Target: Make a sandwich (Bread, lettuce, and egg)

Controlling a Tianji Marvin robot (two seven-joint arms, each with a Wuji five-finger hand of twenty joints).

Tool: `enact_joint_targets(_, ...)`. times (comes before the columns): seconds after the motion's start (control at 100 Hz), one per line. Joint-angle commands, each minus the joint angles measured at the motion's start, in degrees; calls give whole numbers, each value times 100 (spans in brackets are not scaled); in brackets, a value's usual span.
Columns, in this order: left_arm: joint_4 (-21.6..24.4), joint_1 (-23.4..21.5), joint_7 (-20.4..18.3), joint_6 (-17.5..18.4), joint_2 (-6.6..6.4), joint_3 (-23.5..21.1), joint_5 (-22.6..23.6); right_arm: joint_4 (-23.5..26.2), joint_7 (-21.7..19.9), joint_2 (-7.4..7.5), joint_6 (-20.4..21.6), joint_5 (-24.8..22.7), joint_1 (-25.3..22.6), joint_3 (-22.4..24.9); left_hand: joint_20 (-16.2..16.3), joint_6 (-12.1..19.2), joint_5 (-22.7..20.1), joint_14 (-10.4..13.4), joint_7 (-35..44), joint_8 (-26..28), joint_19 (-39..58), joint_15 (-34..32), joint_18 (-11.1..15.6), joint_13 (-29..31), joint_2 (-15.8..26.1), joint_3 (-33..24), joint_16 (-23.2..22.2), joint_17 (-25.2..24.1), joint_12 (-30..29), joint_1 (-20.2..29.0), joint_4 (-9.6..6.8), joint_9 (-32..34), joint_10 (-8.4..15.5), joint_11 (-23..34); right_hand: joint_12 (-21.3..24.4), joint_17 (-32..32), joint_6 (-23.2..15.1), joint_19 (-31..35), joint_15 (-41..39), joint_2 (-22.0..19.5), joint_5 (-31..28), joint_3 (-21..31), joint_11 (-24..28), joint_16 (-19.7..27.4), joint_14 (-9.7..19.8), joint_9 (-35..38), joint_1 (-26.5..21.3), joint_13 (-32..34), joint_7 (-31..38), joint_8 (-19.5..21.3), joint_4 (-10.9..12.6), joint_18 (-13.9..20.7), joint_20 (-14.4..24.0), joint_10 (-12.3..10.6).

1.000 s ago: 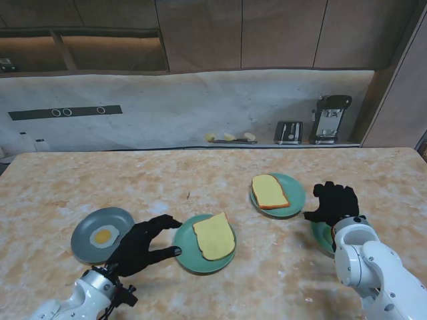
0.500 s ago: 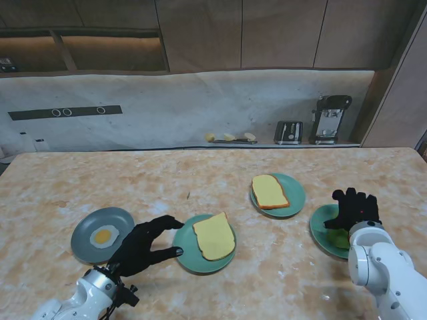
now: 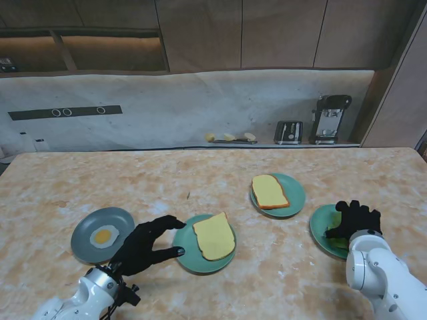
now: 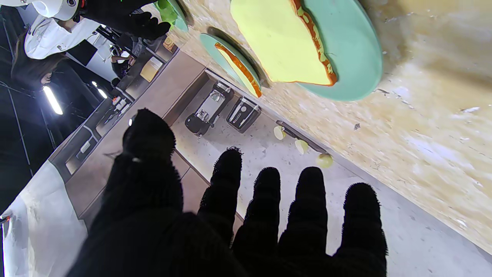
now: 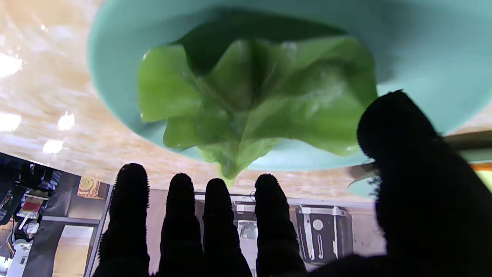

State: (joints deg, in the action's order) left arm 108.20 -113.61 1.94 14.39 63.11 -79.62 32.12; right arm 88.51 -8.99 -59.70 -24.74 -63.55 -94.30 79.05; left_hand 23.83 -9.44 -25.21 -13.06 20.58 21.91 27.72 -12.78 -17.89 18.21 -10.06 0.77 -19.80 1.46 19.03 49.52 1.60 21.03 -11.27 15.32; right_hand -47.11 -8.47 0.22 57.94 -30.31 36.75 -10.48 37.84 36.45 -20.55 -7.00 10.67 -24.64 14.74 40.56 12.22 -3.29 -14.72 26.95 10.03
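The right hand (image 3: 353, 219) hovers palm down over the lettuce (image 5: 253, 100) on its teal plate (image 3: 318, 230), fingers (image 5: 215, 219) spread and gripping nothing. At its ten o'clock, a bread slice (image 3: 269, 191) rests on a second teal plate (image 3: 293, 193). The left hand (image 3: 143, 245) hovers open, fingers apart, beside the rim of the middle plate (image 3: 187, 253) bearing another bread slice (image 3: 214, 236). At that hand's ten o'clock sits the fried egg (image 3: 104, 236) on a grey plate (image 3: 120, 217).
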Motion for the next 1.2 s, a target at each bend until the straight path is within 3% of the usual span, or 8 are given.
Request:
enact_joint_targets(0.0, 1, -16, -92, -24, -3, -4, 17, -78, -63, -31, -33, 35, -52, -68, 71, 97, -48, 23, -58, 19, -73, 110, 8, -49, 112, 63, 15, -94, 27, 11, 11, 71, 6, -90, 2917, -51, -24, -71, 15, 167, 79, 28, 124, 100, 58, -85, 60, 18, 65, 15, 212, -213, -68, -82)
enact_joint_targets(0.29, -2, 14, -73, -22, 1, -7, 31, -241, -22, -34, -241, 175, -9, -260, 72, 93, -49, 31, -57, 20, -68, 106, 17, -52, 129, 62, 13, -92, 29, 11, 9, 58, 17, -87, 2789, -467, 42, 114, -244, 259, -52, 74, 448, -31, 67, -99, -154, 275, 196, 143, 249, -343, -49, -54)
enact_joint_targets(0.58, 3, 21, -58, -31, 3, -26, 63, -521, 343, -90, -490, 550, 83, -468, 75, 80, -71, 30, -46, 25, -53, 99, 17, -59, 144, 60, 11, -90, 32, 19, 5, 57, 9, -76, 2479, -1116, 271, 552, -838, 497, -434, 373, 1303, -330, -24, 198, -631, 768, 660, 480, 378, -188, -207, 92)
enact_joint_targets(0.63, 2, 20, -51, -25, 3, -30, 67, -560, 384, -102, -548, 639, 97, -509, 75, 75, -70, 27, -44, 26, -54, 98, 22, -62, 146, 60, 10, -99, 33, 20, 5, 58, 4, -73, 2391, -1282, 335, 651, -1008, 602, -575, 628, 1457, -416, -29, 344, -709, 902, 791, 591, 422, -162, -305, 134)
enact_joint_targets(0.79, 13, 15, -69, -28, 0, -42, 67, -703, 583, -148, -743, 893, 139, -633, 73, 82, -70, 34, -43, 26, -48, 94, 26, -63, 166, 59, 10, -102, 34, 22, 3, 50, 15, -70, 1946, -1994, 485, 1139, -1777, 1326, -1005, 2179, 1959, -783, -63, 853, -740, 1432, 1130, 957, 72, 89, -531, 173)
enact_joint_targets(0.98, 20, 16, -82, -25, -1, -51, 67, -806, 589, -156, -901, 1006, 174, -719, 67, 44, -157, 40, -3, 41, -50, 94, 24, -69, 176, 59, 11, -115, 31, 28, 1, 43, 24, -73, 1586, -2197, 483, 1313, -2249, 1281, -1277, 2404, 2273, -1002, -26, 964, -957, 1577, 1426, 1243, 36, 220, -554, 138)
enact_joint_targets(1.13, 21, 14, -70, -33, 0, -46, 74, -868, 796, -187, -825, 1031, 196, -708, 62, 48, -164, 35, 20, 56, -53, 89, 23, -69, 185, 60, 10, -115, 32, 32, 0, 32, 28, -66, 1296, -2918, 411, 1893, -2756, 1073, -1599, 2712, 2520, -1200, 34, 1311, -1384, 2081, 1760, 1553, 53, 973, -361, 117)
enact_joint_targets(1.19, 21, 15, -66, -37, 1, -44, 78, -880, 940, -222, -755, 1139, 205, -682, 59, 48, -152, 37, 19, 59, -55, 97, 28, -91, 184, 58, 14, -118, 30, 40, -2, 12, 27, -69, 1264, -3183, 361, 1988, -2831, 976, -1726, 2885, 2563, -1219, 42, 1426, -1636, 2243, 1845, 1594, 90, 1032, -323, 112)
